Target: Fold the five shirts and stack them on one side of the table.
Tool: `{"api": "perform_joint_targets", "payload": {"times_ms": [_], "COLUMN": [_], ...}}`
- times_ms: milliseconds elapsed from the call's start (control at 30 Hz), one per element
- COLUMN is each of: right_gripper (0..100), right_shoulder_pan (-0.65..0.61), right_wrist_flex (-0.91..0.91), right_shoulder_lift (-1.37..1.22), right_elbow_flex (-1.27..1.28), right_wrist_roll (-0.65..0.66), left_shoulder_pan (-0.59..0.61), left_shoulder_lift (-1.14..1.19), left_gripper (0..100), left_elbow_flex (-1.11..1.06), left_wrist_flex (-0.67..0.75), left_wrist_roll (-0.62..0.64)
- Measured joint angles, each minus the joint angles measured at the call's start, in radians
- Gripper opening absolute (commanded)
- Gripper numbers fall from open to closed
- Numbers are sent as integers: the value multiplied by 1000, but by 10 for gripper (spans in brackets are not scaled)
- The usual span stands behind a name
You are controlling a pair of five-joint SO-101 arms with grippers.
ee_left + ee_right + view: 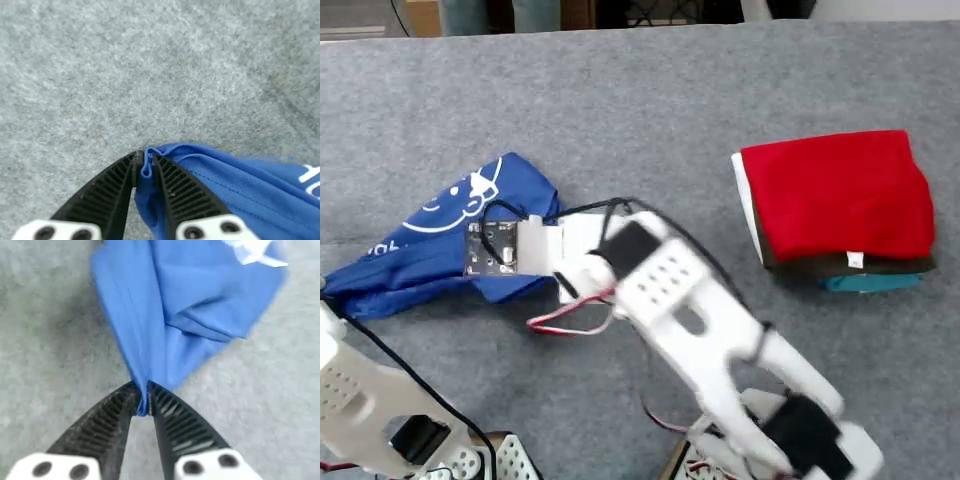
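In the high view, the blue shirt (430, 245) lay crumpled at left on the worktop (620, 100), and a red-topped stack (840, 205) sat at right. In the left wrist view, the left tool (144, 162) was clenched on the shirt's edge. In the right wrist view, the right tool (142, 399) pinched a gathered fold.

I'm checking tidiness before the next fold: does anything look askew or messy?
The blue shirt is bunched and creased, pinched by the left gripper and right gripper. The folded stack, red shirt on top, looks neat.
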State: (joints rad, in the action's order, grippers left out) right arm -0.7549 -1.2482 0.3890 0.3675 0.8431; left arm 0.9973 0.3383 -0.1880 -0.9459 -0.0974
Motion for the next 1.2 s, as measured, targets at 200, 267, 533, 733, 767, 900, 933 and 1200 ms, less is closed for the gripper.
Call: {"api": "perform_joint_targets", "payload": {"times_ms": [200, 267, 533, 733, 767, 900, 933, 1200], "right_gripper": [14, 14, 14, 14, 14, 14, 14, 14], "right_shoulder_pan": [0, 0, 78, 304, 348, 525, 559, 683], "right_wrist_flex": [-230, -288, -318, -193, -160, -15, 12, 75], "right_shoulder_lift": [224, 261, 275, 221, 219, 222, 221, 219], "right_elbow_flex": [-104, -146, -413, -792, -859, -1111, -1163, -1379], "right_wrist_roll": [-14, -41, -176, -273, -292, -327, -328, -328], "left_shoulder_pan": [-51, -92, -275, -419, -422, -374, -350, -180], "left_shoulder_lift": [-52, -100, -348, -539, -559, -600, -608, -775], "left_gripper": [29, 29, 29, 29, 29, 29, 29, 29], "left_elbow_flex": [44, 84, 394, 864, 948, 1237, 1284, 1373], "left_wrist_flex": [-106, -181, -460, -680, -704, -781, -793, -809], "left_wrist_roll": [0, 0, 0, 87, 132, 341, 391, 420]}}
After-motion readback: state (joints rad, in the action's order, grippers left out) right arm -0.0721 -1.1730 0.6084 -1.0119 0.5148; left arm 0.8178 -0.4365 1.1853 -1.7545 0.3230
